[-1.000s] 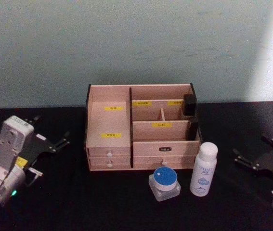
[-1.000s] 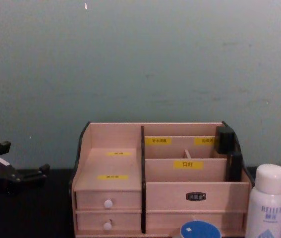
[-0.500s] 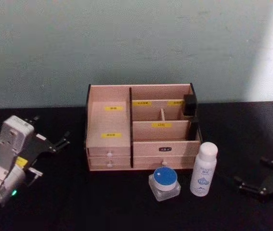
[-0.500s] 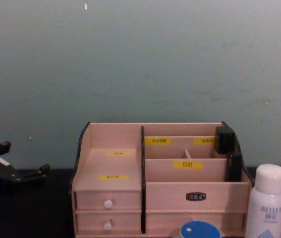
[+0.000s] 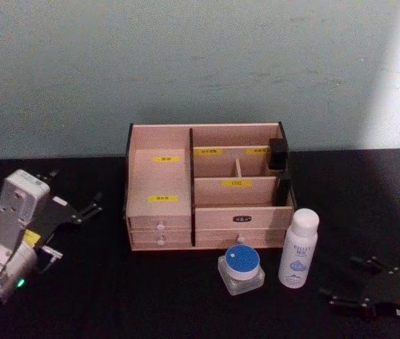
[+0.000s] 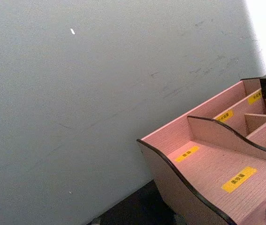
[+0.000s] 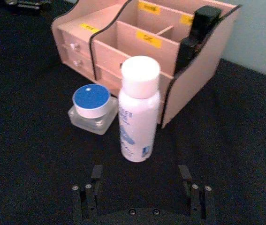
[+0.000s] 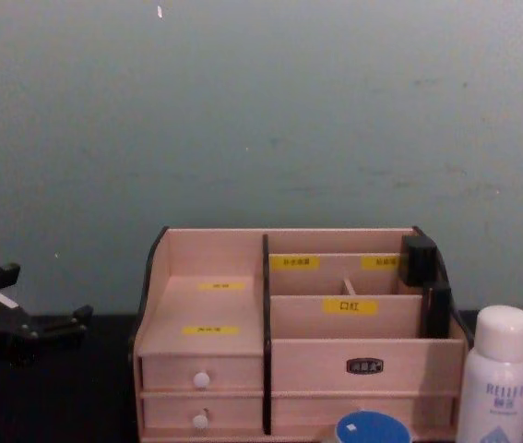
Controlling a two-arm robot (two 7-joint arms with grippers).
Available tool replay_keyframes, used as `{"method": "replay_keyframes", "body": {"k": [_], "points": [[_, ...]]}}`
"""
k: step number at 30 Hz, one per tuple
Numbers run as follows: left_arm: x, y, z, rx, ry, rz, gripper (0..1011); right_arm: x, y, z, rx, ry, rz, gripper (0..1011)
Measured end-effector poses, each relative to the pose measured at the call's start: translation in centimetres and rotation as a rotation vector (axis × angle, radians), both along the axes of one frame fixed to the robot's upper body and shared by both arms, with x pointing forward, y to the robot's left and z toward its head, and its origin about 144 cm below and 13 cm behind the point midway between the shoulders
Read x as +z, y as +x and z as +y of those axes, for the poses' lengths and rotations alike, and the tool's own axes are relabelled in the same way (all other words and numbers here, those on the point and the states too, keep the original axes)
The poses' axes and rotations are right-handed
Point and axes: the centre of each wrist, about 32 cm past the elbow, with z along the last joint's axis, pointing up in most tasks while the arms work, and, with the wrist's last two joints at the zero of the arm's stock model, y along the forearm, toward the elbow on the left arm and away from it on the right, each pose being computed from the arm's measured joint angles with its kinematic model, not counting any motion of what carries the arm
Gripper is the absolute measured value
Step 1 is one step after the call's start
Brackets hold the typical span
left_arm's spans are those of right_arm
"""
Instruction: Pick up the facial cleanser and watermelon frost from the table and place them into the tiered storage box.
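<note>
The facial cleanser (image 5: 298,248) (image 7: 139,110) (image 8: 495,388), a tall white bottle, stands upright on the black table in front of the right end of the tiered storage box (image 5: 242,219) (image 7: 203,79) (image 8: 316,365) (image 6: 179,183). Just to its left sits the watermelon frost (image 5: 241,268) (image 7: 92,107) (image 8: 372,429), a squat clear jar with a blue lid. My right gripper (image 5: 338,276) (image 7: 140,173) hovers low at the front right, open, its gap facing the bottle a short way off. Far to the left, my left gripper (image 5: 76,189) (image 8: 38,297) rests open.
Two black items (image 5: 278,154) (image 7: 203,21) stand in the box's right compartments. A pale green wall rises close behind the box. The black table (image 5: 115,296) has free room left of the jar and along the front.
My right gripper has moved toward the table's front and leftward, ending near the bottle with its fingers turned toward it. The left arm, bottle and jar are unmoved.
</note>
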Motion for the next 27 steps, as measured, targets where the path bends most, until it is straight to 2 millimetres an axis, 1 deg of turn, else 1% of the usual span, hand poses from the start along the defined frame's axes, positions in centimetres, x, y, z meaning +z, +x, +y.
{"method": "replay_keyframes", "body": {"k": [7,17,27], "points": [[0.0,0.0,0.0,0.000,0.000,0.000,1001,0.1,0.8,0.8,0.030,-0.017,-0.003,1003],[0.0,0.0,0.0,0.000,0.000,0.000,1001,0.1,2.8,2.6,0.052,-0.027,-0.056,1002],[0.0,0.0,0.0,0.000,0.000,0.000,1001,0.0,4.3,3.4,0.057,-0.027,-0.068,1002]]}}
